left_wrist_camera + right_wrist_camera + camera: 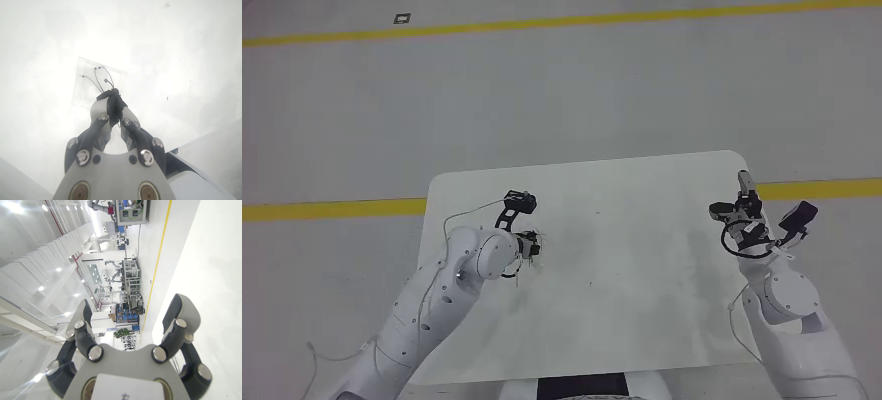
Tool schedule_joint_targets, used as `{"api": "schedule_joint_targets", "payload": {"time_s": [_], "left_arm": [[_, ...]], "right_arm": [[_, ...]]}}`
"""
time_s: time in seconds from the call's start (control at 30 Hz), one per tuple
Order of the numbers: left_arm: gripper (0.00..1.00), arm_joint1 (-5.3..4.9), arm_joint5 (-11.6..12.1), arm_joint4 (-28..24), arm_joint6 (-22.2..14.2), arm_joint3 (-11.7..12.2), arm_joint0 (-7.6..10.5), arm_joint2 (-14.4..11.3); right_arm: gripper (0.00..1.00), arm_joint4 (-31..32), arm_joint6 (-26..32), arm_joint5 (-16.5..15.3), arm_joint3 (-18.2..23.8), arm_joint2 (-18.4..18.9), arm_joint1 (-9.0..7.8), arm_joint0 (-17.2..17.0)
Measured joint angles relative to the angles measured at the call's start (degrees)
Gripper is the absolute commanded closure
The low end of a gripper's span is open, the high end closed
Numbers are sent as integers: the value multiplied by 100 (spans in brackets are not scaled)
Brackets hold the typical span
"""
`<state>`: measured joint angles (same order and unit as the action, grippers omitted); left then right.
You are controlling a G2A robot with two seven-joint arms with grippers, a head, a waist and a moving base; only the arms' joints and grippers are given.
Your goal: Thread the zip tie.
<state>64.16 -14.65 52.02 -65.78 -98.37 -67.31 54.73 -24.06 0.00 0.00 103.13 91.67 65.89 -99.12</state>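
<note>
My left gripper (113, 96) is shut on a small bunch of thin black zip ties (106, 80), whose head ends fan out beyond the fingertips. Their tails poke back between the fingers. The ties hang just over a clear square tray (80, 92) lying on the white table (642, 300). In the top view the left gripper (531, 245) sits over the table's left part. My right gripper (131, 299) is open with nothing between its fingers. It is held up at the table's right edge (745, 203), pointing away from the table towards the room.
The white table top is bare around the tray apart from small dark specks (167, 98). A yellow floor line (332, 209) runs behind the table, and racks and machines (130, 279) stand far off in the hall.
</note>
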Motion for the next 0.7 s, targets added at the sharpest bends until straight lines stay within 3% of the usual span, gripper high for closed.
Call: {"api": "schedule_joint_targets", "payload": {"time_s": [0.47,0.7], "left_arm": [[100,1,5,-8,9,5,-6,0],[100,-33,308,-359,205,129,-78,180]], "right_arm": [[0,0,0,0,0,0,0,0],[0,0,0,0,0,0,0,0]]}}
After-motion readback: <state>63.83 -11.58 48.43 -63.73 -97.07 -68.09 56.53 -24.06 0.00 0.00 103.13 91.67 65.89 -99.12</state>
